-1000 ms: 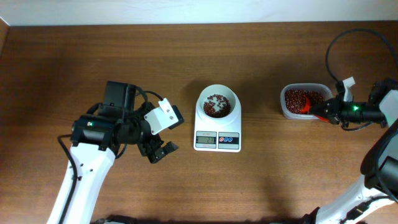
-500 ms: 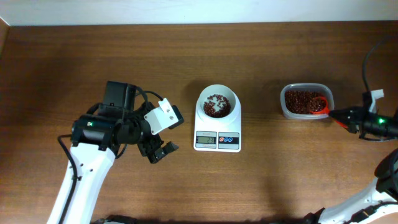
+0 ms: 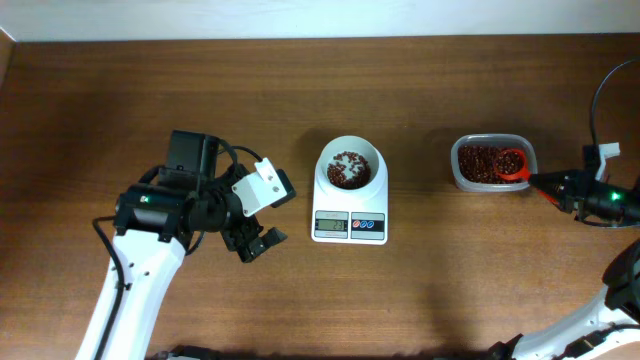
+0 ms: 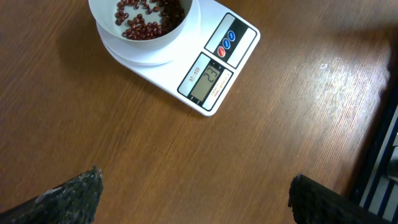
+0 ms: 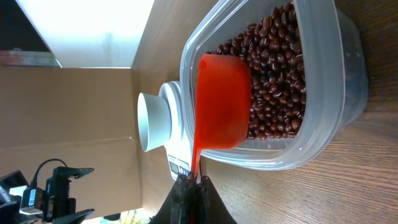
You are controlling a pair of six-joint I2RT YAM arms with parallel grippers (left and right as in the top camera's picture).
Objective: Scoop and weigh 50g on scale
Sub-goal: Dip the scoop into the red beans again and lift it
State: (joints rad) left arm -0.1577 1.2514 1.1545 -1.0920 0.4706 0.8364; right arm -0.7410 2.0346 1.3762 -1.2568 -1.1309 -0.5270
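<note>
Right wrist view, foreground: the right gripper (image 5: 191, 190) is seen with its fingers pressed together on the thin handle of an orange-red scoop (image 5: 222, 102). The cup of the scoop is held just inside the near rim of a clear plastic tub (image 5: 326, 93), over a bed of dark reddish-brown beans (image 5: 273, 74); contact with them cannot be judged. Behind the tub, the scale (image 5: 155, 121) is seen side-on on the wooden table (image 5: 348, 186).

Left wrist view, foreground: the left gripper (image 4: 193, 205) is shown with its fingers (image 4: 68, 196) spread fully apart and nothing between them, above bare wood. Farther off, the scale is seen with its grey display (image 4: 205, 84) and its red and blue buttons (image 4: 225, 43) turned towards the gripper. A small heap of beans lies in its white bowl (image 4: 180, 28).

From overhead, the scale is placed mid-table, the tub well to its right, and the left gripper to its left and apart from it.
</note>
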